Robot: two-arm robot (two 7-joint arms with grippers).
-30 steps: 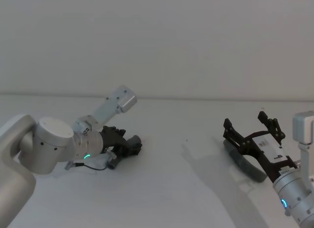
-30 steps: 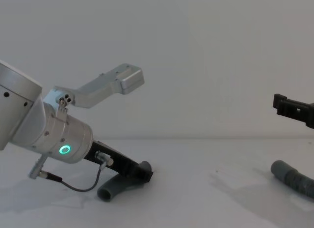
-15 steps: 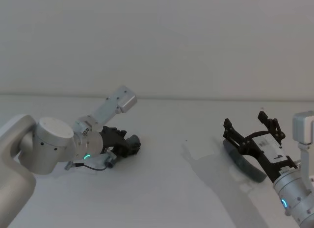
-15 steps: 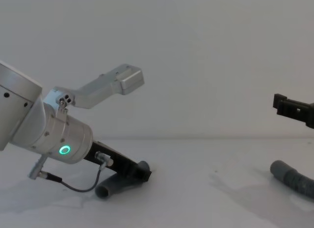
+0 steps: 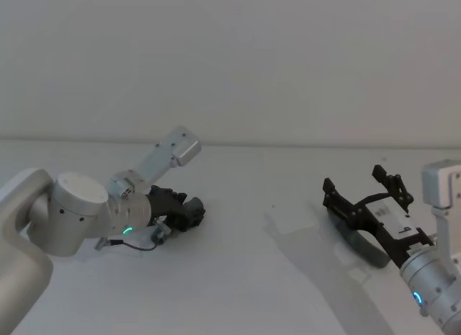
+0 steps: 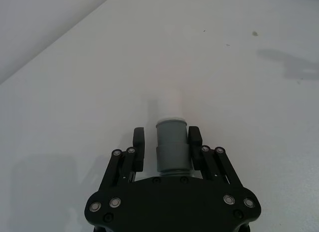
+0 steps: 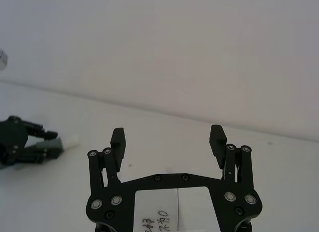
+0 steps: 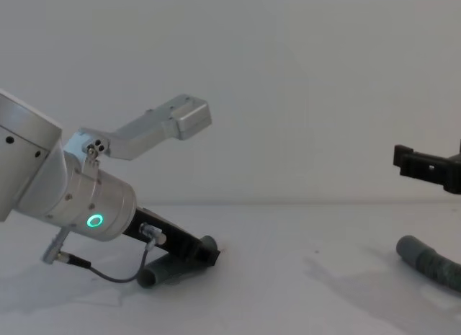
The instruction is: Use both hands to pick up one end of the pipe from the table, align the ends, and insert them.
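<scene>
Straddling the spigot piece at its grey cuff, the left gripper sits low over the table, with the white tip jutting out ahead. The right gripper hovers spread wide and empty above the socket piece, which lies flat. Remaining, I judge: both pickups, alignment, insertion. Bare table between them gives ample room.

One pipe piece left on table; other piece right.

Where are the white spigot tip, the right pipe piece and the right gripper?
white spigot tip (image 6: 171, 106), left wrist view, its side.
right pipe piece (image 8: 414, 250), chest view, its smooth cuff end.
right gripper (image 7: 168, 137), right wrist view, midway between its open fingertips.
</scene>
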